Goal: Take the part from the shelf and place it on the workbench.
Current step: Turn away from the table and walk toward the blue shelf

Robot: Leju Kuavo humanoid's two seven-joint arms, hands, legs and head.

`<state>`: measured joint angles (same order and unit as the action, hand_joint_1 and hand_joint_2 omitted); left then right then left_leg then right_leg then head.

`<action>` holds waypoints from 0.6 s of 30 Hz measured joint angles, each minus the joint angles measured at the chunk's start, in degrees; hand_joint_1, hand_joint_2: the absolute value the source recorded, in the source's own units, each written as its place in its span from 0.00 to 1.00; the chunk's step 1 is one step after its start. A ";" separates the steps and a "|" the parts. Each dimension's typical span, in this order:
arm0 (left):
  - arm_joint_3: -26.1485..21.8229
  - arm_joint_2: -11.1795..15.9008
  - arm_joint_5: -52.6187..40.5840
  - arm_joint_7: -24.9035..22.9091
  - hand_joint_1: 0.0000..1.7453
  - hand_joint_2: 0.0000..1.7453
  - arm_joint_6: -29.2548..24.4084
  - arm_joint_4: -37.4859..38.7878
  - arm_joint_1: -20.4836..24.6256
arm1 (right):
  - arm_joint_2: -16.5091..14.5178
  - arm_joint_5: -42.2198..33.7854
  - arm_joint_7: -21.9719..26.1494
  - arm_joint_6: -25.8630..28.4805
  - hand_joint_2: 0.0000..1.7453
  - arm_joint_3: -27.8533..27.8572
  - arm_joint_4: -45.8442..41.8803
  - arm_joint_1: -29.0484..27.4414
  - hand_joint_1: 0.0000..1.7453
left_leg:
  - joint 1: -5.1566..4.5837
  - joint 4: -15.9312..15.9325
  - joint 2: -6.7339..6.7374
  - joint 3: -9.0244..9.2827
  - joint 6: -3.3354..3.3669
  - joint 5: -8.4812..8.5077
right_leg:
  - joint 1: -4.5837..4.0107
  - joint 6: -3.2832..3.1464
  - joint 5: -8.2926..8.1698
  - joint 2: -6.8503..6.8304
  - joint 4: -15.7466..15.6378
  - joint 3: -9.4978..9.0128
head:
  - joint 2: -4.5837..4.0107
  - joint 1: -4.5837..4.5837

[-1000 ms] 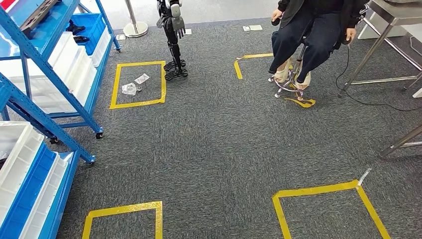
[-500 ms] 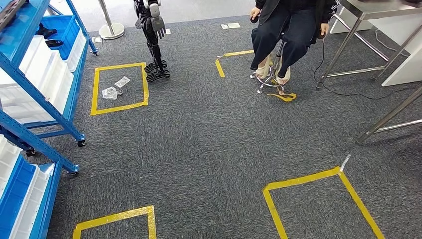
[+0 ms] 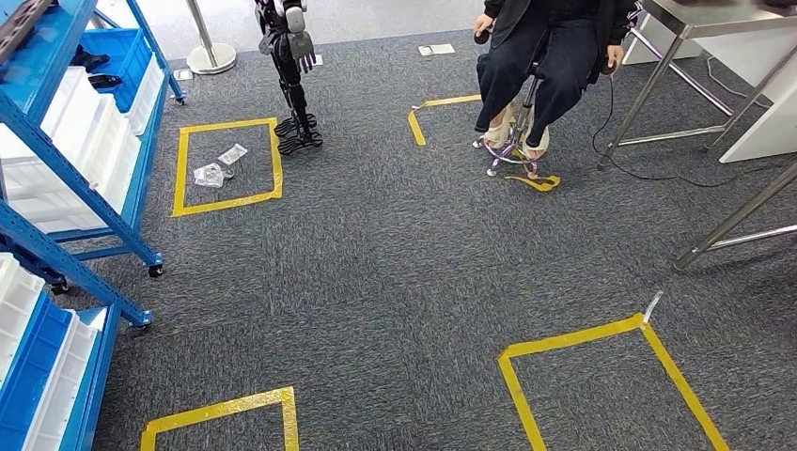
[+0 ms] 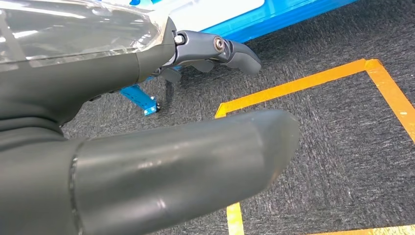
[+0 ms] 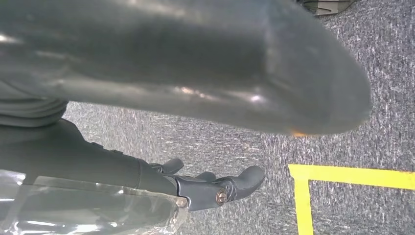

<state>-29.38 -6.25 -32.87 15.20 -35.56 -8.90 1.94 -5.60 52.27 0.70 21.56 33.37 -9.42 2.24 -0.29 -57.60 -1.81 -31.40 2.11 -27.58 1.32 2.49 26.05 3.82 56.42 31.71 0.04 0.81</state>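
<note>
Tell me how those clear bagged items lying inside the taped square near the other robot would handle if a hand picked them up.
The clear bags look like thin crumpled plastic, so they would probably flop and crinkle rather than hold shape. They lie flat on the carpet, so they seem light and unlikely to roll. The glossy film may slip between fingers; their contents are too small to judge.

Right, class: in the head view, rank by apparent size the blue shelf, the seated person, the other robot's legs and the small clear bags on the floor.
1. Blue shelf, largest, though nearest the camera.
2. Seated person, cut off at the top edge.
3. Other robot's legs, also cut off.
4. Clear bags, smallest.
</note>
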 joint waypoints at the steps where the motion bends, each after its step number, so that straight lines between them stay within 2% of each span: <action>1: 0.00 0.00 0.01 0.02 0.00 0.00 0.00 0.00 0.00 | 0.00 0.00 -0.05 -0.02 0.00 -0.01 0.00 0.01 0.00 | 0.03 0.00 0.00 0.00 0.00 0.00 | -0.01 0.00 0.00 0.00 0.00 0.01 | 0.00 0.00; 10: -0.02 0.05 0.02 0.14 0.00 0.00 -0.09 0.00 0.00 | -0.15 -2.05 0.55 -0.05 0.00 0.05 0.00 0.00 0.00 | 0.03 -0.21 -0.04 -0.18 0.07 0.02 | 0.07 0.29 -0.17 0.01 -0.03 0.06 | 0.00 -0.03; 12: -0.02 0.09 0.02 0.13 0.00 0.00 -0.09 0.00 0.04 | -0.17 -2.16 0.63 -0.05 0.00 0.07 0.00 -0.02 0.00 | -0.14 -0.25 0.01 -0.15 0.24 0.08 | 0.27 0.63 -0.29 0.14 -0.12 0.12 | 0.00 -0.02; 14: -0.02 0.10 0.02 0.13 0.00 0.00 -0.09 0.00 0.08 | -0.17 -2.19 0.68 -0.05 0.00 0.08 0.00 -0.04 0.00 | -0.06 0.24 0.53 0.06 0.77 0.44 | 0.36 1.07 -0.25 0.10 0.03 0.48 | 0.01 -0.02; 16: -0.02 0.10 0.02 0.11 0.00 0.00 -0.12 0.00 0.07 | -0.17 -2.19 0.69 -0.05 0.00 0.09 0.00 0.07 0.00 | 0.22 0.94 1.56 0.28 1.46 0.86 | 0.26 0.91 1.45 -1.28 2.90 2.02 | 0.01 0.15; 18: -0.02 0.09 0.02 0.09 0.00 0.00 -0.15 0.00 0.01 | -0.20 -2.21 0.70 -0.05 0.00 0.09 0.00 0.21 0.00 | 0.26 1.14 2.81 0.22 1.77 0.98 | 0.20 0.39 5.06 -2.69 10.20 5.44 | 0.00 0.37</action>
<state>-29.40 -6.15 -32.85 15.29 -35.71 -8.90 1.95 -5.79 50.05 1.40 21.51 33.46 -9.42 2.45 -0.03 -56.46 1.00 -31.18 3.88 -26.61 1.52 2.88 31.11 1.13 66.62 37.15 0.04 1.18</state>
